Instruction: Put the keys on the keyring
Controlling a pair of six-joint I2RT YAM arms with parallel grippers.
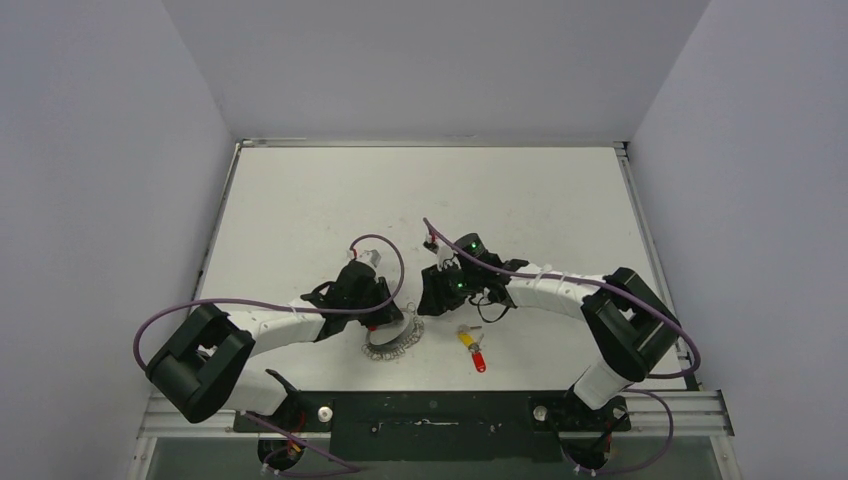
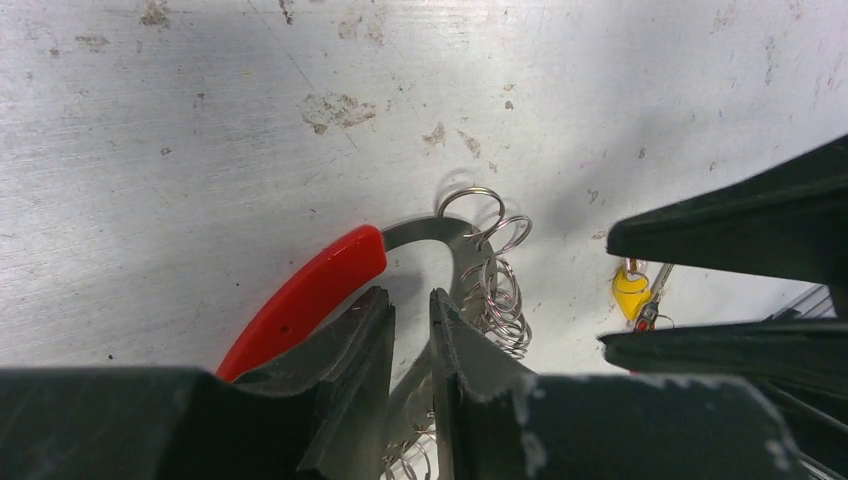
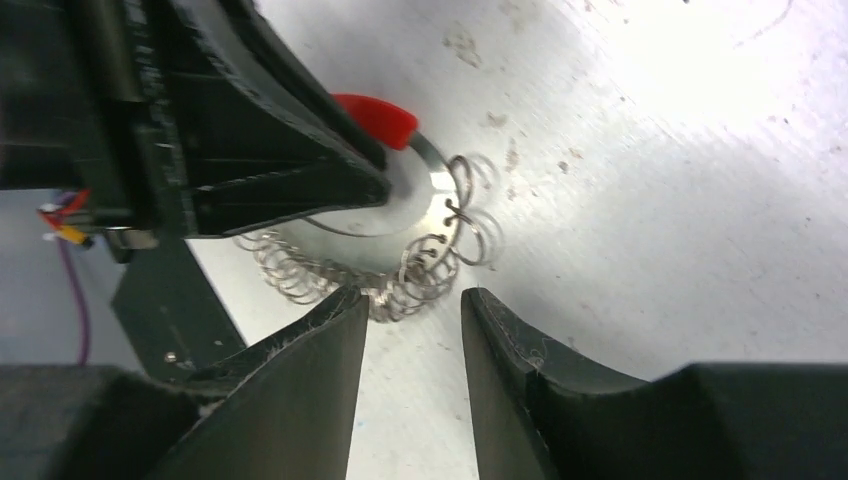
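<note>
Top camera first: the keyring [image 1: 393, 340] lies on the bench [image 1: 420, 190] near the front edge. The keys [image 1: 472, 348] rest at its 3 o'clock, apart from it, the yellow head nearer the ring and the red head at the pair's 5 o'clock end. Both arms crowd over the ring, and that view hides the fingertips.

The left wrist camera fills the gap. The left tool [image 2: 410, 305] is pinched down to a narrow slit, and the ring's flat metal band runs straight through it, so it is closing on the keyring but not gripping it yet. The red sleeve [image 2: 310, 295] curves off at 9 o'clock and the coiled wire [image 2: 497, 290] sits at 1 o'clock. Over at 3 o'clock, the yellow-headed key [image 2: 630, 292] peeks out between two black fingers.

On the right wrist camera, the right tool [image 3: 412, 297] stands parted and holds nothing. The coil sits right at its tips, at 12 o'clock; whether it touches them, the view does not say.
</note>
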